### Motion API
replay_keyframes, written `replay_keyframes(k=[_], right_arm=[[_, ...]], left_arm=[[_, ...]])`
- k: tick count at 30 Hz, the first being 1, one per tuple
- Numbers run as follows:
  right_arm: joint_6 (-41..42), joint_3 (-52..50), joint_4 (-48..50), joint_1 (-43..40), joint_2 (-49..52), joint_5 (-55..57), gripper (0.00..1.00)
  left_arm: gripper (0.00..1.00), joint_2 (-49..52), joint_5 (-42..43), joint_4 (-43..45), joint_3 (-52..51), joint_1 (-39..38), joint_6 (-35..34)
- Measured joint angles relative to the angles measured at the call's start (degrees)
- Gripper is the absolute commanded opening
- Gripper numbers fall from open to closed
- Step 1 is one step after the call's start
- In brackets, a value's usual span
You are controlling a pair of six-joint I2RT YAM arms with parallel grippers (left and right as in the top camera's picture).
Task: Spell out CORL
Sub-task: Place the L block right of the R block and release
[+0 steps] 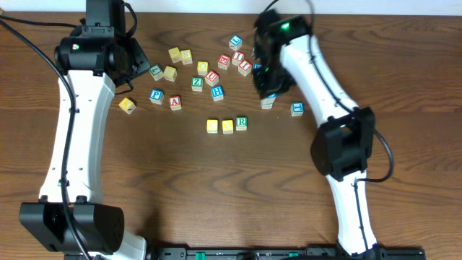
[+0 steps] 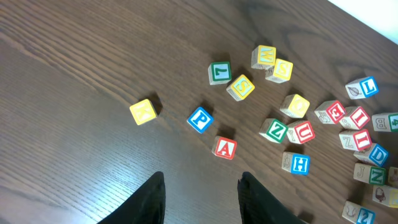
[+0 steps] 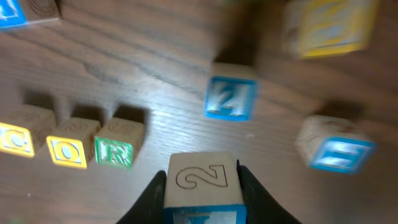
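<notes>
dark wood table (image 1: pixel 216 188), overhead: c cube (image 1: pixel 212 126), o cube (image 1: pixel 227 126) and green r cube (image 1: pixel 242 123) sit side by side, right hand (image 1: pixel 268 97) near the r end. left wrist: left hand (image 2: pixel 202 199) hangs open and empty above loose cubes (image 2: pixel 298 132). right wrist: right hand clamps a blue-fronted cube (image 3: pixel 202 177), with a 2 on top, right of the row.

Table (image 1: pixel 216 188) matt grained wood; R cube (image 1: pixel 241 123) painted wood.
</notes>
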Motion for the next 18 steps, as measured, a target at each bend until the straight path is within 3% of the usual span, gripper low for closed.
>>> replay_keyframes(k=[10, 18], right_arm=[[11.7, -14.5, 8.8, 6.2, 0.0, 3.7, 0.25], [15.9, -17.2, 11.7, 6.5, -0.1, 4.9, 0.41]], left_arm=[[0.38, 0.0, 0.0, 0.0, 0.0, 0.0, 0.0], [0.38, 0.0, 0.0, -0.2, 0.0, 0.0, 0.0]])
